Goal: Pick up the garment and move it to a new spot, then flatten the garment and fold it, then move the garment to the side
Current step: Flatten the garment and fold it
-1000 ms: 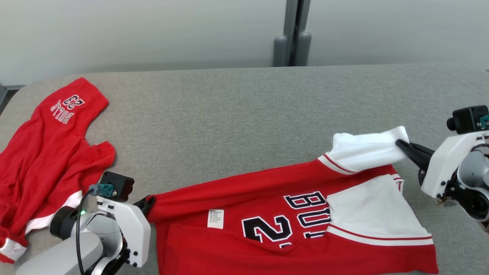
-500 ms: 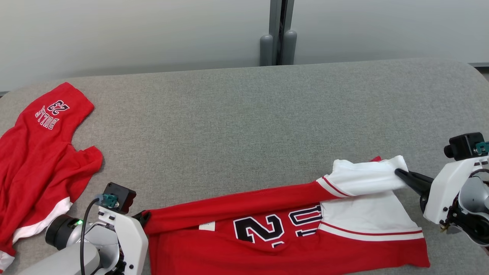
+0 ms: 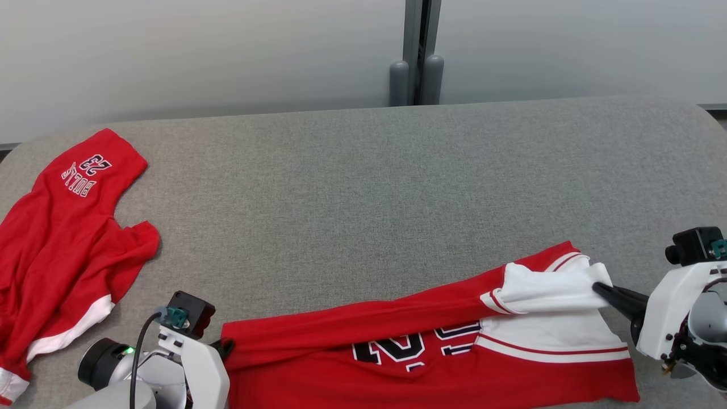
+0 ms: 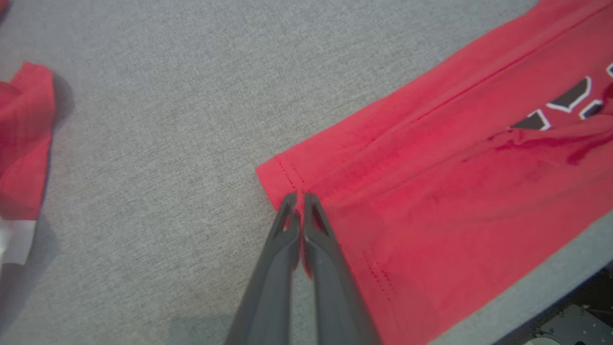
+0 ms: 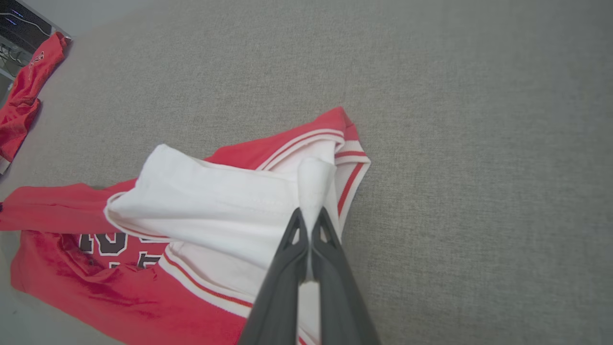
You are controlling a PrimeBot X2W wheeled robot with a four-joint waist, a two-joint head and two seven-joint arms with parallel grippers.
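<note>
a grey fabric-covered surface (image 3: 363, 187) runs across the head view under a pale wall (image 3: 199, 51), with a grey post (image 3: 417, 57) at top centre. the task's red and white jersey (image 3: 431, 369) lies along the bottom of the frame, from lower centre to lower right, drawn out between the two hands. the left hand (image 4: 297, 199) is pinched together on the red hem corner at the jersey's lower-left end. the right hand (image 5: 308, 215) is clamped on a doubled white flap at the lower right. a second red garment (image 3: 62, 238) lies crumpled at the left edge, well apart.

both grips sit right at the cloth's edge, so a harder pull outward would likely slip a corner free, and that end would drop in a heap. how many layers the right hand holds cannot be told. if it has only the top one, the flap underneath would probably stay bunched and the fold would come out crooked. the red band between the hands forms a long ridge, and setting it down like that risks pressing the crease in. in the left wrist view the jersey's lower side lies near the surface's edge, so drawing it further that way could let it slide off.
</note>
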